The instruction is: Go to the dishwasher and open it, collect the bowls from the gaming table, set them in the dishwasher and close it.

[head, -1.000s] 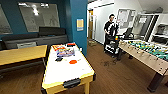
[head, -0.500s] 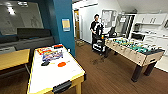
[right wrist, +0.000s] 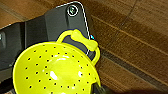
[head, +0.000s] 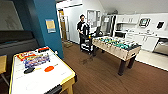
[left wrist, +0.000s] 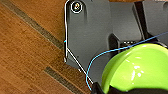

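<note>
Carrying step: each pincer's grip cannot be told, green bowl [left wrist: 135, 70] and yellow bowl [right wrist: 53, 68] aboard, dishwasher [head: 161, 46] beyond the football table [head: 116, 46].

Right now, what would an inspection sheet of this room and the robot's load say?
Surface: brown wood floor.
Job's things: green bowl at the left wrist; yellow perforated bowl with a handle at the right wrist; white-topped table.
Clutter: game boxes and an orange-red disc on that table.
Grippers: fingers not discernible.
Cables: thin blue cable over the left wrist plate.
Surroundings: football table, person by a cart, white kitchen cabinets.
</note>
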Controlling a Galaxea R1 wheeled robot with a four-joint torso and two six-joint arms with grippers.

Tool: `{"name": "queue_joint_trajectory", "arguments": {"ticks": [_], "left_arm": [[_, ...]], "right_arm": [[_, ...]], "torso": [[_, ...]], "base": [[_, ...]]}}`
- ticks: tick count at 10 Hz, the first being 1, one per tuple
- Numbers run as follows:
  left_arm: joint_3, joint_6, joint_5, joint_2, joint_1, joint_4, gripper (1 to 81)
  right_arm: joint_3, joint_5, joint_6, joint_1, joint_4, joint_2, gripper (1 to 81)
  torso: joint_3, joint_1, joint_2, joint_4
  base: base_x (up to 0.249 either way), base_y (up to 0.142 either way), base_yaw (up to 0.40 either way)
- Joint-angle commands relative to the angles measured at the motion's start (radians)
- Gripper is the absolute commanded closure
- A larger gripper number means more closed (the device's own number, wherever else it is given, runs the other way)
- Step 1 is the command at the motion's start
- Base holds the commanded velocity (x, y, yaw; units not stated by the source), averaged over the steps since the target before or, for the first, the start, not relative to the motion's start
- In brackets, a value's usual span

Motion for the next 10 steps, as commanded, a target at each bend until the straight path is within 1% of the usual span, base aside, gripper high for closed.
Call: {"name": "queue_joint_trajectory", "arguments": {"ticks": [1,2,4,10], "left_arm": [[-0.006,0.008,0.051,-0.012,-0.043,0.01,81.1],[-0.006,0.008,0.051,-0.014,-0.043,0.01,81.1],[-0.006,0.008,0.048,-0.012,-0.043,0.01,81.1],[-0.004,0.008,0.043,-0.012,-0.043,0.01,81.1]], "right_arm": [[0.172,-0.049,-0.004,0.033,-0.007,-0.11,81.1],[0.205,-0.047,-0.003,0.033,-0.005,-0.132,81.1],[0.219,-0.047,-0.003,0.03,-0.005,-0.131,81.1],[0.213,-0.049,-0.004,0.031,-0.007,-0.109,81.1]], "torso": [[0.0,0.0,0.0,0.0],[0.0,0.0,0.0,0.0],[0.0,0.0,0.0,0.0],[0.0,0.0,0.0,0.0]], "base": [[0.0,0.0,-0.385],[0.0,0.0,-0.385],[0.0,0.0,-0.385],[0.0,0.0,-0.385]]}}
